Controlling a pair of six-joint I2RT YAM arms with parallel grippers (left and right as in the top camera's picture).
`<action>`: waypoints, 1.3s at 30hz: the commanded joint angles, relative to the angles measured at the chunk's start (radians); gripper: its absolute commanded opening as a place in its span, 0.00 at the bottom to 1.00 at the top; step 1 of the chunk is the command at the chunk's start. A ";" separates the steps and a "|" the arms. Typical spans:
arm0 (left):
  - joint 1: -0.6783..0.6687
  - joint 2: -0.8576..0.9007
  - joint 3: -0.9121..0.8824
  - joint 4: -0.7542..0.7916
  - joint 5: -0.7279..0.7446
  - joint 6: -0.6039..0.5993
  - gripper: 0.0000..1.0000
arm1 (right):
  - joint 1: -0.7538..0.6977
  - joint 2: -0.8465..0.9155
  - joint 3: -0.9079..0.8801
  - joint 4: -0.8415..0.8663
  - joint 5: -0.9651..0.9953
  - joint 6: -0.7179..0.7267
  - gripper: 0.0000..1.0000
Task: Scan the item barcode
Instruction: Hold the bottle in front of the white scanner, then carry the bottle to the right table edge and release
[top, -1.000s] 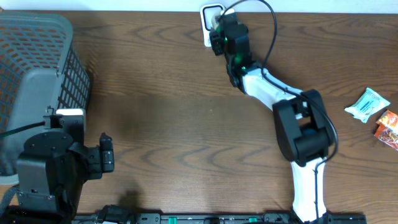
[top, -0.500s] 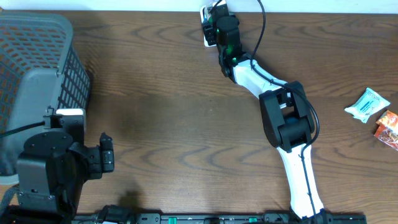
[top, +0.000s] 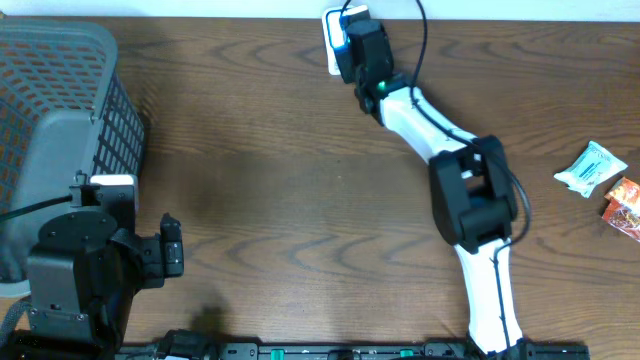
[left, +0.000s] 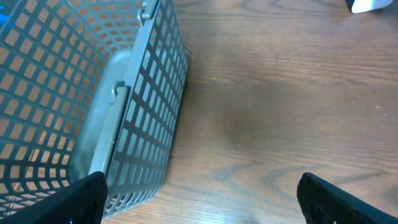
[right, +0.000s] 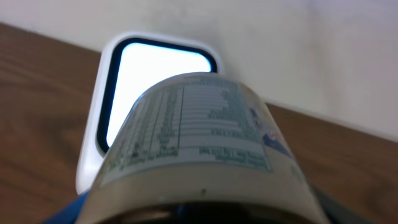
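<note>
The item (right: 199, 140) is a pale round container with a printed label, filling the right wrist view close to the camera. My right gripper (top: 358, 47) is shut on it at the table's far edge; its fingers are just visible on either side of the container. Just beyond the item stands the white scanner (right: 102, 124) with a bright, dark-rimmed window, showing as a white block (top: 331, 25) in the overhead view. The barcode itself cannot be made out. My left gripper (left: 200, 208) hangs open over bare wood near the front left, holding nothing.
A grey mesh basket (top: 60, 120) occupies the left side, close to the left gripper's left finger (left: 81, 199). Two snack packets, one pale green (top: 592, 167) and one red-orange (top: 624, 203), lie at the right edge.
The right arm has carried the item a little farther back and left, up against the scanner, and its elbow has swung. The left arm has not moved.
</note>
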 joint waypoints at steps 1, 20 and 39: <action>0.004 0.000 0.000 -0.001 -0.006 -0.005 0.98 | -0.005 -0.240 0.021 -0.188 0.020 0.024 0.27; 0.004 0.001 0.000 -0.001 -0.006 -0.005 0.98 | -0.512 -0.421 -0.024 -0.998 -0.118 0.291 0.35; 0.004 0.001 0.000 -0.001 -0.006 -0.005 0.98 | -1.006 -0.243 -0.024 -0.760 -0.115 0.388 0.38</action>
